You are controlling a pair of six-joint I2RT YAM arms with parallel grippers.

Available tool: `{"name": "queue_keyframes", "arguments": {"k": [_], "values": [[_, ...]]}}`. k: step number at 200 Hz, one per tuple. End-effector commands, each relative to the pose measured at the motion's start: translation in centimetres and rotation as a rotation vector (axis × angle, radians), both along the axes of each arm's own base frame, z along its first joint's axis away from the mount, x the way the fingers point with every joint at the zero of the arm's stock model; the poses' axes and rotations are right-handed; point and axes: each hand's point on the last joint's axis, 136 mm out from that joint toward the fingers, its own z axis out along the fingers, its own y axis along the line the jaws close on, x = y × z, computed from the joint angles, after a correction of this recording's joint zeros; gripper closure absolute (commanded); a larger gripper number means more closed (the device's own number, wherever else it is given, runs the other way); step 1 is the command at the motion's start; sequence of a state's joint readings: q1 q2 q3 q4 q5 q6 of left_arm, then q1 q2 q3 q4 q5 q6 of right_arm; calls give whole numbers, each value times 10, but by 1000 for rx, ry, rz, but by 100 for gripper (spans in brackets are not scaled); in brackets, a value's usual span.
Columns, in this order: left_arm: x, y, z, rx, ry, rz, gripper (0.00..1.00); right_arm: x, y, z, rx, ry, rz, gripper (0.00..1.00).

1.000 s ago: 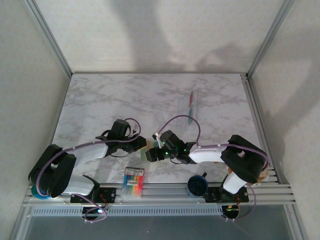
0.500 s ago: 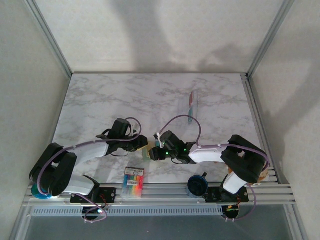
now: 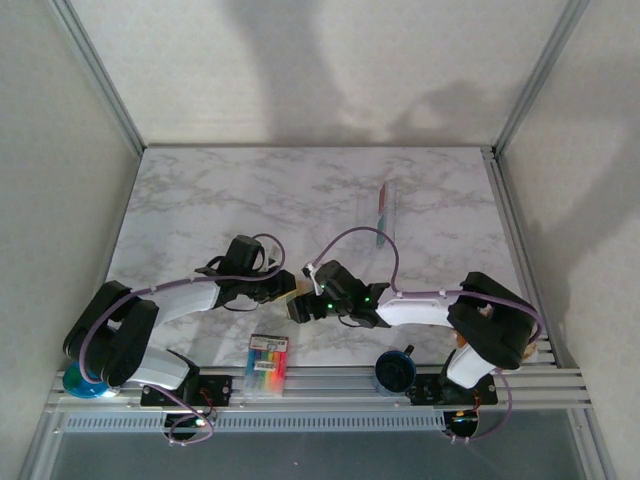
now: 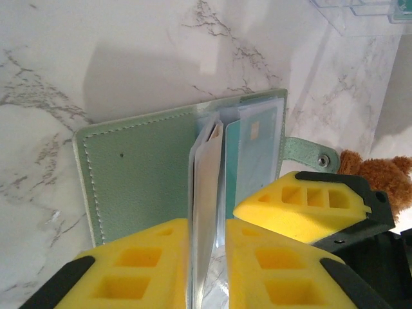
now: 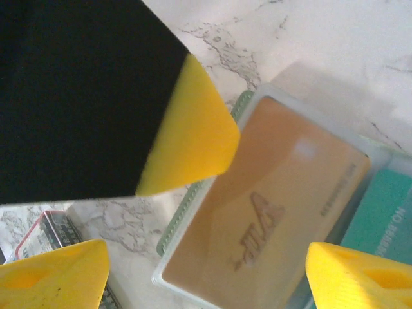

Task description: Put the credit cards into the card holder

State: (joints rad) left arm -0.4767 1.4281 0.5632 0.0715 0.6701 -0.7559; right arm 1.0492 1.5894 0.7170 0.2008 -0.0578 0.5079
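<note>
Largest first: white-and-grey marble table (image 3: pixel 200 200), walled on three sides. Next, left arm (image 3: pixel 170 298) and right arm (image 3: pixel 420 308), both bent inward from the near edge, wrists almost meeting near the front middle of the table. At that meeting point, left gripper (image 3: pixel 285 290) and right gripper (image 3: pixel 298 308), just beside each other. Between and under them, on the marble, card holder (image 4: pixel 141 174): grey-green, lying open, stitched inner cover facing up, clear sleeve leaves standing up from the spine. Left gripper (image 4: pixel 206 277) pressed together on those leaves, yellow fingers (image 4: pixel 129 270) pinching them from either side. Right gripper (image 5: pixel 206 277) spread wide, its yellow fingers (image 5: pixel 51 273) well apart, hovering over the open holder and gripping nothing; one of them (image 4: pixel 296 206) also there in the left wrist view, just beside the sleeves. Well apart, near the front edge, pack of markers (image 3: pixel 266 362), flat on the table; far off to the right rear, clear stand (image 3: pixel 385 215). Smaller: tan-gold card (image 5: pixel 270 212), flat inside a pale clear-edged sleeve of the holder, and beside it teal card (image 5: pixel 380 206), likewise within the holder's leaves. Smallest: green snap tab (image 4: pixel 309 153) sticking out from the holder's edge.
</note>
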Motion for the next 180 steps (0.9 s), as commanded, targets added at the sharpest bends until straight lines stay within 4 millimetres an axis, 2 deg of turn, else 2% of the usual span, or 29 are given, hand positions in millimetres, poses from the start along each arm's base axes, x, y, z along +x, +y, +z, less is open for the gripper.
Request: {"name": "queue_keyframes", "arguments": {"k": [1, 84, 99, 119, 132, 142, 160, 180], "values": [[3, -9, 15, -45, -32, -26, 80, 8, -3, -6, -72, -40, -38, 20], [2, -11, 15, -59, -31, -31, 81, 12, -20, -16, -136, -40, -104, 43], [2, -11, 15, -59, -28, -31, 81, 13, -23, -16, -139, -43, -117, 45], [2, -11, 14, -56, -26, -31, 81, 12, -24, -16, -144, -42, -117, 42], [2, -9, 10, -42, -21, -26, 82, 11, -22, -15, -145, -43, -105, 29], [3, -6, 6, -16, -24, -17, 82, 10, -20, -14, -150, -49, -96, 24], [7, 5, -1, 31, -22, 5, 80, 8, -12, -14, -143, -41, -78, 24], [11, 14, -7, 50, -17, 23, 79, 6, -4, -14, -126, -14, -73, 29]]}}
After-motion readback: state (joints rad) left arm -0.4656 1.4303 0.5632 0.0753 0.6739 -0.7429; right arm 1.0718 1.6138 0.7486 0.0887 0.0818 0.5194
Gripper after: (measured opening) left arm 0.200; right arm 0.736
